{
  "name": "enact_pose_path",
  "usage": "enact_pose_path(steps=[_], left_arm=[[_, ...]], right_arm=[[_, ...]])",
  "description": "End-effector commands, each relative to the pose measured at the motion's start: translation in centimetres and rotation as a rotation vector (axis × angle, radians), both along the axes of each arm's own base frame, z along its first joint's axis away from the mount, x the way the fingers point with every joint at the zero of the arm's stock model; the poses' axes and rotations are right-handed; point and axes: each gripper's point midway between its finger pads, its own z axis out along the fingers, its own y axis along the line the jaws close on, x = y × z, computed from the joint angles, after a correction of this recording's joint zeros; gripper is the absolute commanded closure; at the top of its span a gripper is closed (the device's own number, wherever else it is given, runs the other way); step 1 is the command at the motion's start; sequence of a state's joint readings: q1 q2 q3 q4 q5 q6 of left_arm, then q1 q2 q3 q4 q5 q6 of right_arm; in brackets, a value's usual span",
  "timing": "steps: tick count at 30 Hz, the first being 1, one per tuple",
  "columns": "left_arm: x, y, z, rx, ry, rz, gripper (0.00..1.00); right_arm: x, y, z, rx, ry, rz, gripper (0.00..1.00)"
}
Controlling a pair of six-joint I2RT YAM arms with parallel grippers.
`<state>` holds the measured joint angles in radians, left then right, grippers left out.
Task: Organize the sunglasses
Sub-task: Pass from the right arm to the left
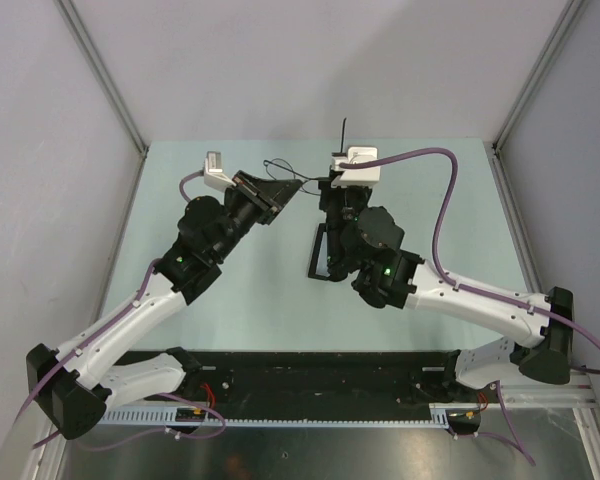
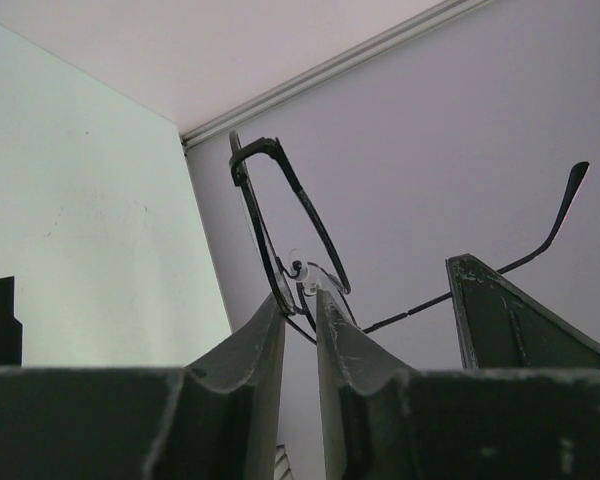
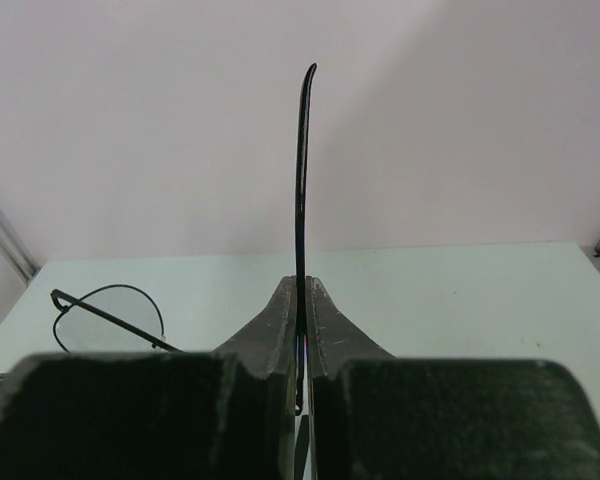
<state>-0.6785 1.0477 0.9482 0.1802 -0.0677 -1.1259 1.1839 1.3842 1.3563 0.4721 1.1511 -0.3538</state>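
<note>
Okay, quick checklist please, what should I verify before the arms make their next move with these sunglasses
1. The right gripper is shut on the temple arm: ok, it is pinched between the fingers.
2. The left gripper is clamped on the sunglasses at the nose pads: cannot tell; the jaws are close around them, but contact is unclear.
3. The sunglasses are off the table: ok, they are held up in the air.
4. The temple arm is unbent: ok, it runs straight up to its curved tip.
5. The black case is ready to receive them: cannot tell, the right arm covers most of it.
</note>
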Motion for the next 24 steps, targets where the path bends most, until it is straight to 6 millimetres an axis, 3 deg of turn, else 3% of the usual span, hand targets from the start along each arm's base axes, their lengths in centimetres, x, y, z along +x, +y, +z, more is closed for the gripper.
enact_pose_path(steps=[1, 7, 20, 23, 24], left_arm=[[0.1, 0.3, 1.9, -0.031, -0.051, 0.021, 0.78], [0.4, 0.7, 2.2, -0.034, -0.057, 0.049, 0.80], [1.1, 2.2, 2.0, 0.015, -0.078, 0.137, 0.93], [1.3, 2.6, 2.0, 0.028, -0.085, 0.160, 0.99], [1.3, 2.8, 2.1, 0.030, -0.087, 0.169, 1.00]], right_arm=[[-0.6, 0.1, 1.9, 0.084, -0.027, -0.017, 1.00], [-0.9, 0.8, 1.7, 0.050, -0.035, -0.014, 1.00], [-1.5, 1.7, 1.5, 0.005, -0.032, 0.018, 1.00], [-1.6, 1.8, 1.5, 0.001, -0.032, 0.030, 0.92], [-1.7, 2.0, 1.4, -0.011, -0.031, 0.042, 0.82]])
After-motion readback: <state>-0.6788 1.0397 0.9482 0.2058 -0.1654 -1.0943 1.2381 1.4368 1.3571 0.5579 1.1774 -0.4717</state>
